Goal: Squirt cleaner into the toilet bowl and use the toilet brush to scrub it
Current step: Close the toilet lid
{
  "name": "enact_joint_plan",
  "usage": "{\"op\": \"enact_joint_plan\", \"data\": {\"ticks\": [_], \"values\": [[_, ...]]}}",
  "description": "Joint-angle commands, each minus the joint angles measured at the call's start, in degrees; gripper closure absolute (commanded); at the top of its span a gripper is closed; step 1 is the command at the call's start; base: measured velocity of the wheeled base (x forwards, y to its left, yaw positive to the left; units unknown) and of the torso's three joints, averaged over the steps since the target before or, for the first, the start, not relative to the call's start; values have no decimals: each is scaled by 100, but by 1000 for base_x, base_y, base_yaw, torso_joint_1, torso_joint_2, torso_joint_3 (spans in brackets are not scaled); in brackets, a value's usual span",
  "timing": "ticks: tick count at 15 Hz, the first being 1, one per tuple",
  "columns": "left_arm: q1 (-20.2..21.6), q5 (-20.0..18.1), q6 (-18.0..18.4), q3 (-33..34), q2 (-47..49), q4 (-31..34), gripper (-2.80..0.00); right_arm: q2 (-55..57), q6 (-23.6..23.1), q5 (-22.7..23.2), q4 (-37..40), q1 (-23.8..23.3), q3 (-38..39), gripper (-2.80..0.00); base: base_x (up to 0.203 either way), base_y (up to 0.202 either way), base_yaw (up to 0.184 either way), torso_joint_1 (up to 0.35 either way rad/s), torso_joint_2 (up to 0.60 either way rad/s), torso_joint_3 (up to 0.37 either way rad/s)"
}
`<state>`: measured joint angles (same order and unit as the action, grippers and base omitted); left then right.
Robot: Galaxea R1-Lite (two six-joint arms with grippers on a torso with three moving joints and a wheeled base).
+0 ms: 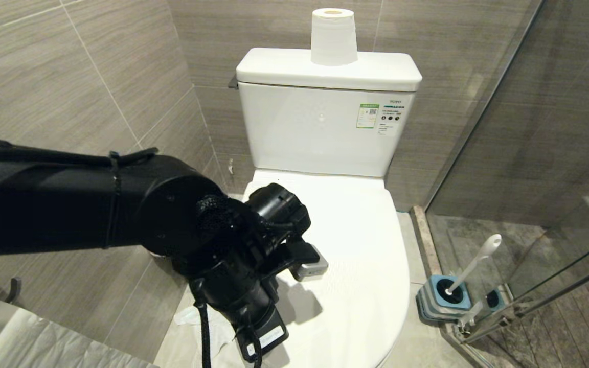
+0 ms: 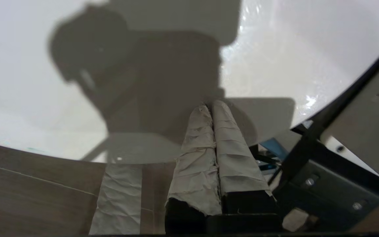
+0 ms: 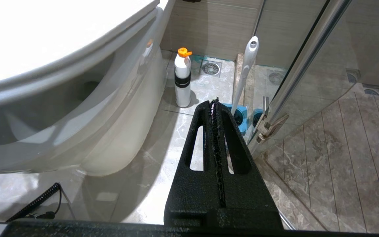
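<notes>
The left hand [image 2: 212, 107] hangs low over the closed lid [image 1: 361, 245] of the toilet bowl [image 3: 120, 131], its two fingers [image 2: 225, 138] pressed flat together and wrapped in creased pale tape; they hold nothing, and whether the tips touch the glossy white plastic cannot be told. In the head view the bulky black left arm [image 1: 69, 199] covers the near left part of the lid. A strip of crinkled white paper [image 2: 118, 197] lies on the brown tiled floor below the lid's curved edge. The right hand [image 3: 216, 108] is low beside the toilet, its rough black fingers closed on each other and empty. Just beyond it the toilet brush [image 3: 247, 72] stands upright in its blue square holder [image 1: 443, 299] on the floor by the glass shower door [image 1: 540, 153]; the slim white handle ends in a rounded tip, and the bristle head is sunk in the holder out of sight. Further back a white bottle [image 3: 182, 82] with an orange cap and a dark band stands on the marble floor beside the bowl's base, its label unreadable. At the far end a roll of toilet paper [image 1: 333, 37] sits upright on the white ceramic cistern [image 1: 320, 133], against grey striated wall tiles.
</notes>
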<state>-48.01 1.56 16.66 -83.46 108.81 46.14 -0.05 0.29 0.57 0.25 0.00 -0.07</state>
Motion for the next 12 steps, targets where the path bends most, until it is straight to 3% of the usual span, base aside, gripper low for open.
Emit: {"op": "enact_joint_plan", "data": {"ticks": [1, 5, 10, 12], "values": [[-78, 183, -31, 285, 268, -477, 0, 5, -2, 4, 1, 0, -1, 0, 0, 0, 0, 0, 0, 0], [-251, 609, -684, 312, 808, -1950, 0, 5, -2, 4, 1, 0, 2, 0, 0, 0, 0, 0, 0, 0], [-378, 1225, -948, 775, 1237, -3505, 0, 5, 1, 4, 1, 0, -1, 0, 0, 0, 0, 0, 0, 0], [-419, 1308, -968, 907, 1341, -3680, 0, 5, -2, 4, 1, 0, -1, 0, 0, 0, 0, 0, 0, 0]]}}
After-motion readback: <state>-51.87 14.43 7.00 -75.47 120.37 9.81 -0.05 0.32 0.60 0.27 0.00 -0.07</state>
